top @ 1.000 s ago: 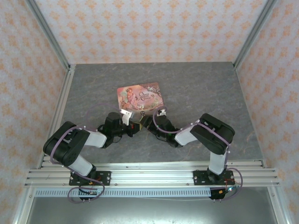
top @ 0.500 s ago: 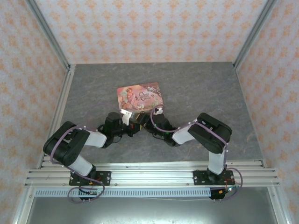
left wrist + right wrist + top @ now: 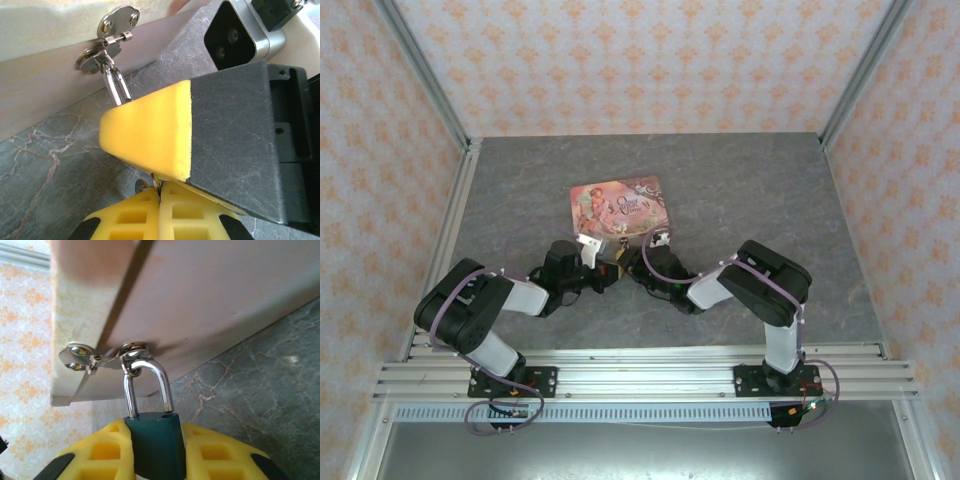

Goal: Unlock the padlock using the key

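At tin (image 3: 620, 205) hasp (image 3: 132, 347): right gripper (image 3: 156, 452) clamps padlock (image 3: 155, 437), which hangs from the hasp. Left gripper (image 3: 159, 200) pinches key (image 3: 153, 181), near tin front. Insertion step, I'd say; next needs key lined up into padlock, then turned.

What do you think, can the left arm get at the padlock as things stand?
Probably not yet: the right pincer, clamped on the padlock, covers its body, leaving only the shackle exposed. The left pincer, shut on the key, sits beneath the right one's finger.

Bright even light, soft shadows, glints on the padlock (image 3: 154, 445) shackle (wrist close-ups slightly soft)
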{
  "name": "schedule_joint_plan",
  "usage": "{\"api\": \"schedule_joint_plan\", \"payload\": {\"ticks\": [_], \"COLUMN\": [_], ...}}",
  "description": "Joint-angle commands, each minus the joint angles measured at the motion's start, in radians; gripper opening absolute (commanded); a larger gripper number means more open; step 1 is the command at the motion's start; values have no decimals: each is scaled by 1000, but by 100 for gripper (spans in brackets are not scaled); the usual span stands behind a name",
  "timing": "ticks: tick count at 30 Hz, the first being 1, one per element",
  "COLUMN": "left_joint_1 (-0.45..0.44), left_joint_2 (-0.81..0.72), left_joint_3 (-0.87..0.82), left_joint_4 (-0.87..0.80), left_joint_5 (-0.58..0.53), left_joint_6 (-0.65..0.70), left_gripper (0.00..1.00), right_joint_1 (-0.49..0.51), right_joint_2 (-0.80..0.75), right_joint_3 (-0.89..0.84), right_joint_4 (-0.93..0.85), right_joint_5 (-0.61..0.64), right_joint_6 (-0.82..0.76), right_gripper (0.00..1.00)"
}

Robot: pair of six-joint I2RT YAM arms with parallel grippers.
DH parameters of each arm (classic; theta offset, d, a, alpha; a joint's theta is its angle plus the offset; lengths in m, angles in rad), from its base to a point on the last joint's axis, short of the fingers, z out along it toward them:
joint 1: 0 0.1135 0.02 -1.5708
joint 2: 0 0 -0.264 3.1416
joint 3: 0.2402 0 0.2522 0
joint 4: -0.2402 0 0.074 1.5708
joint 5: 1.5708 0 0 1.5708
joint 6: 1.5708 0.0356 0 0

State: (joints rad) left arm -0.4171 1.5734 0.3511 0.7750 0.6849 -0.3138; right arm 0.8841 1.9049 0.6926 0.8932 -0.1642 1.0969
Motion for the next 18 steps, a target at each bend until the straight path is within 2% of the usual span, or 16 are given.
{"api": "schedule_joint_plan", "payload": {"ticks": [1, 8, 10, 13, 16, 18], "left_joint_1": [3, 3, 3, 3, 4, 3], "left_joint_2": [4, -24, -48, -91, -142, -177], "left_joint_3": [16, 13, 6, 1, 0, -1], "left_joint_4": [26, -20, -50, -100, -169, -214], "left_joint_5": [13, -11, -26, -44, -65, -84], "left_joint_6": [10, 29, 44, 64, 87, 101], "left_gripper": [0, 2, 16, 31, 39, 41], "right_joint_1": [7, 18, 22, 22, 23, 23], "right_joint_2": [-37, -114, -150, -190, -204, -199], "right_joint_3": [-8, 9, 19, 60, 131, 183], "right_joint_4": [2, -204, -293, -445, -628, -753], "right_joint_5": [19, 56, 70, 75, 86, 94], "right_joint_6": [-29, -172, -252, -378, -500, -573], "right_gripper": [18, 4, 0, 0, 0, 0]}}
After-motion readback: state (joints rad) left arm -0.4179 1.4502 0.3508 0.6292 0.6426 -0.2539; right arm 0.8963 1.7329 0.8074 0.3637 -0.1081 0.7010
